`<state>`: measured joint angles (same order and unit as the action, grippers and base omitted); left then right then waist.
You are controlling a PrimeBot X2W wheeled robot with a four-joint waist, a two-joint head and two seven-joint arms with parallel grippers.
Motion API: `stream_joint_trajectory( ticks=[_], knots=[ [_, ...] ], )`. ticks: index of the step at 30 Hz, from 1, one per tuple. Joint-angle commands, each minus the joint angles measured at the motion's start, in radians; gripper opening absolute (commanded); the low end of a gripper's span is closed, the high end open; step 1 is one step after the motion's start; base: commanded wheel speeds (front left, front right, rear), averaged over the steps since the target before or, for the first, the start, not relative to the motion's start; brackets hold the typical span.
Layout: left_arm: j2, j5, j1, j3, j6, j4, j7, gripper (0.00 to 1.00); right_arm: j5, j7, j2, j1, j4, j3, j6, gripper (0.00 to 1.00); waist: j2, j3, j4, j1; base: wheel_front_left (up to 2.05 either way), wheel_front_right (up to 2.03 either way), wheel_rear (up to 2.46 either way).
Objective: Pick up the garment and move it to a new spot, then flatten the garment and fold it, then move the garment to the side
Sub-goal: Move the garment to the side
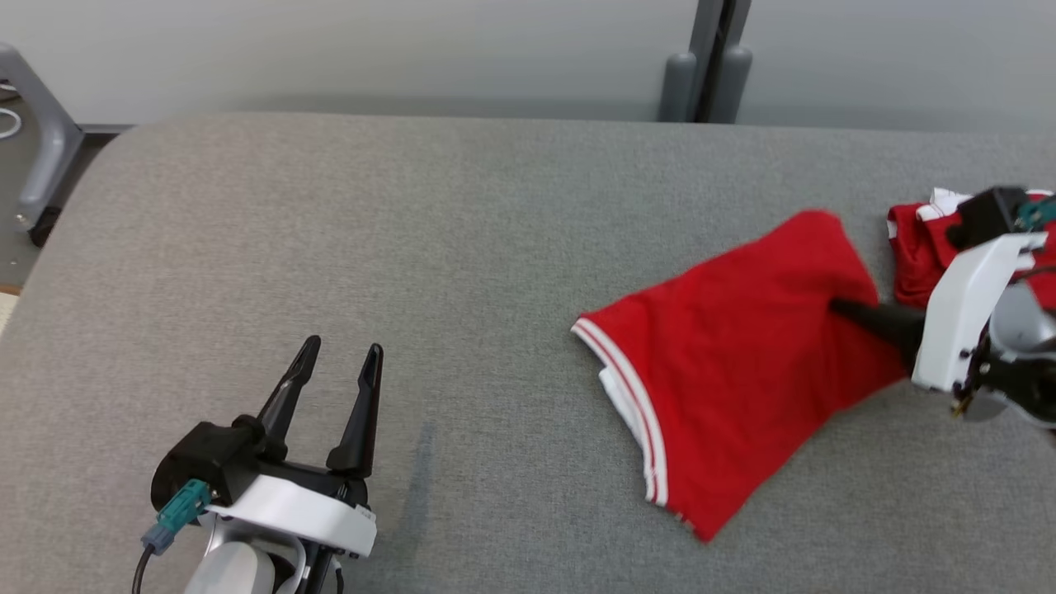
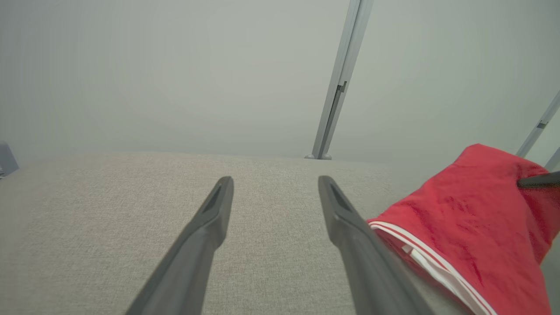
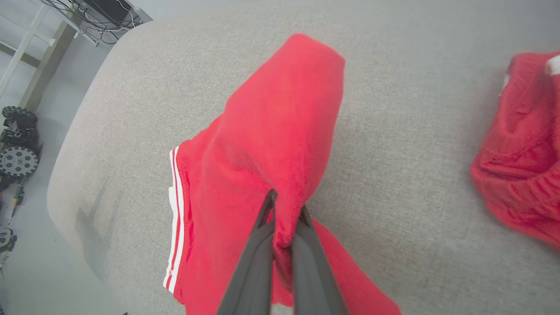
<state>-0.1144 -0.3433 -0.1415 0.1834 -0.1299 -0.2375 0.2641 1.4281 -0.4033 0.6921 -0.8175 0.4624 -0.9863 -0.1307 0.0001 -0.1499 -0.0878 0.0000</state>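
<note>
A red garment with a white-striped hem lies on the grey padded table, right of centre. My right gripper comes in from the right and is shut on a pinch of the garment's cloth near its right edge; the right wrist view shows the fabric bunched and lifted between the two dark fingers. My left gripper rests open at the lower left, well clear of the garment. In the left wrist view the garment rises at the right beside the open fingers.
A second red and white garment lies crumpled at the table's far right, behind my right arm; it is also in the right wrist view. A grey post stands behind the table. A grey frame stands off its left end.
</note>
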Motion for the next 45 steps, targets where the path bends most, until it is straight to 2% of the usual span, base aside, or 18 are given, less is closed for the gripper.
stream_joint_trajectory(
  ticks=[1, 10, 15, 26, 30, 37, 45],
  knots=[
    [-0.009, 0.006, -0.024, 0.0, -0.001, 0.005, 0.0, 1.0, -0.044, 0.016, 0.017, -0.047, 0.005, 0.003, 0.0, 0.0, -0.0001, -0.038, 0.027, 0.0, 0.0, 0.0, 0.0],
    [-0.026, 0.01, -0.081, 0.014, -0.001, 0.01, 0.0, 1.0, -0.148, 0.067, 0.039, -0.178, 0.066, 0.042, 0.0, 0.0, -0.0001, -0.138, 0.066, 0.0, 0.0, 0.0, 0.0],
    [-0.039, 0.012, -0.109, 0.023, -0.001, 0.013, 0.0, 1.0, -0.162, 0.088, 0.05, -0.226, 0.134, 0.086, 0.0, 0.0, -0.0001, -0.184, 0.09, 0.0, 0.0, 0.0, 0.0],
    [-0.059, 0.01, -0.141, 0.037, -0.001, 0.003, 0.0, 1.0, -0.202, 0.107, 0.06, -0.274, 0.239, 0.154, 0.0, 0.0, -0.0001, -0.222, 0.14, 0.0, 0.0, 0.0, 0.0],
    [-0.065, 0.013, -0.144, 0.04, -0.001, 0.007, 0.0, 1.0, -0.255, 0.127, 0.067, -0.301, 0.294, 0.173, 0.0, 0.0, -0.0001, -0.24, 0.15, 0.0, 0.0, 0.0, 0.0],
    [-0.067, 0.01, -0.168, 0.056, -0.001, 0.007, 0.0, 1.0, -0.365, 0.168, 0.018, -0.336, 0.448, 0.196, 0.0, 0.0, -0.0001, -0.277, 0.149, 0.0, 0.0, 0.0, 0.0],
    [-0.068, 0.002, -0.178, 0.067, -0.001, -0.002, 0.0, 1.0, -0.493, 0.207, -0.051, -0.338, 0.636, 0.178, 0.0, 0.0, -0.0001, -0.283, 0.129, 0.0, 0.0, 0.0, 0.0]
  ],
)
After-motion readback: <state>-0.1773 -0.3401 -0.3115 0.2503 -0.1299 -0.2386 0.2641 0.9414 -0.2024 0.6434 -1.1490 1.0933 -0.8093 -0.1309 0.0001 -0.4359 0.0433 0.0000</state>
